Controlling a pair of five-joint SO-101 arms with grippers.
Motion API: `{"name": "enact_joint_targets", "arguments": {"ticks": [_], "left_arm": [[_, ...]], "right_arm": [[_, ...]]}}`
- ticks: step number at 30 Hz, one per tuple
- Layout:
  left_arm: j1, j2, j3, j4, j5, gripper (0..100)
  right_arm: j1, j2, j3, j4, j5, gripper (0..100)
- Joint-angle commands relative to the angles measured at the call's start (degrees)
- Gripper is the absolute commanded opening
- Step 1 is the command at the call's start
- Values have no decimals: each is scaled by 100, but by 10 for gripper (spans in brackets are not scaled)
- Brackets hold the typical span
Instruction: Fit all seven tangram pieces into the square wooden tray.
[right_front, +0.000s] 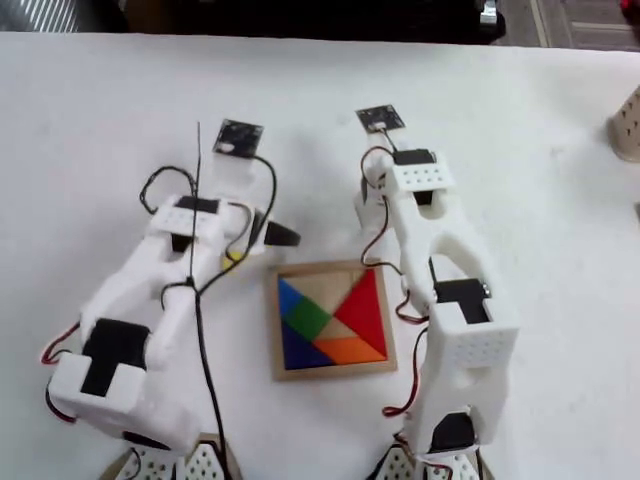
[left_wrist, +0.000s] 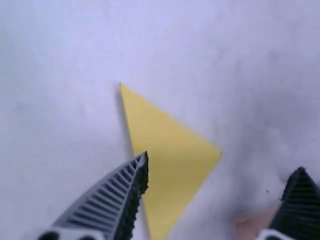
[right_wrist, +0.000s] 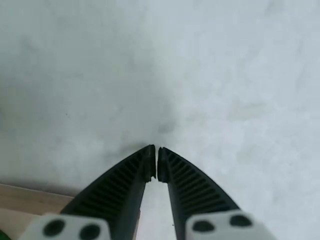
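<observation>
Two arms stand side by side at a white bench (right_front: 540, 200), with the square wooden tray (right_front: 277, 330) between them. Blue (right_front: 290, 296), green (right_front: 307, 318), red (right_front: 362, 305), orange (right_front: 350, 350) and dark blue (right_front: 295, 346) pieces lie flat inside the tray. The yellow triangle (left_wrist: 167, 165) lies flat on the bench outside the tray, near its far left corner. The left gripper (left_wrist: 221, 165) hangs over this triangle with its fingers spread wide, one ribbed finger (left_wrist: 131, 187) overlapping the triangle's edge; whether it touches cannot be told. The right gripper (right_wrist: 156, 152) is over bare bench just beside the tray's far right edge, fingers pressed together and holding nothing.
</observation>
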Motion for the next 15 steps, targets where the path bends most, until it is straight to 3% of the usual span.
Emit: {"name": "enact_joint_targets", "arguments": {"ticks": [1, 8, 15], "left_arm": [[-31, -268, 26, -369, 105, 399], [-31, -22, 62, -747, 105, 400], [-66, 101, 70, -334, 105, 400]], "right_arm": [[31, -330, -26, 66, -35, 17], [40, -321, -26, 242, -35, 17], [48, -303, -35, 242, -35, 17]]}}
